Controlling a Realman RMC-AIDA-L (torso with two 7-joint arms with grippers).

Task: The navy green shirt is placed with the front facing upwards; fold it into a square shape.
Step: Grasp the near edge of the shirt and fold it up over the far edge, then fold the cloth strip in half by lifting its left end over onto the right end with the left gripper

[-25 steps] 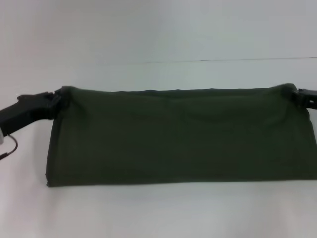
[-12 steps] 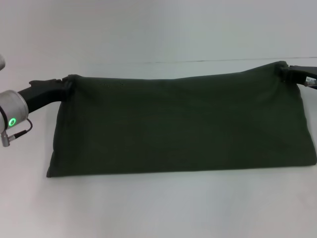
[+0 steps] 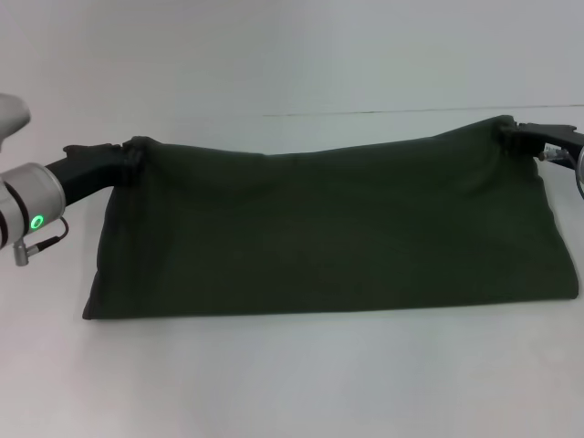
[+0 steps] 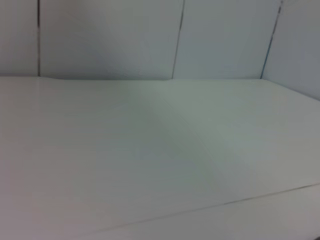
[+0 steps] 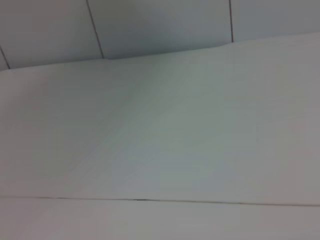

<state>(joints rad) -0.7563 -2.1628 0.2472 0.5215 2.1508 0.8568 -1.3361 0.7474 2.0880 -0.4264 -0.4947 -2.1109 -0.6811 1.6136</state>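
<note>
The navy green shirt (image 3: 328, 228) lies as a long, soft band of matte dark cloth on the smooth white table (image 3: 292, 383) — plain side up, its far edge sagging between two lifted corners. The left gripper (image 3: 128, 157) pinches the left far corner, and the right gripper (image 3: 513, 132) pinches the right one — cloth bunching at each.

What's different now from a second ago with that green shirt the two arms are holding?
Both grippers have carried the shirt's far corners away from the robot: the left gripper and right gripper sit farther back, and the far edge of the navy green shirt now sags between them. Both grips stayed clamped; the near folded edge stayed on the table.
</note>
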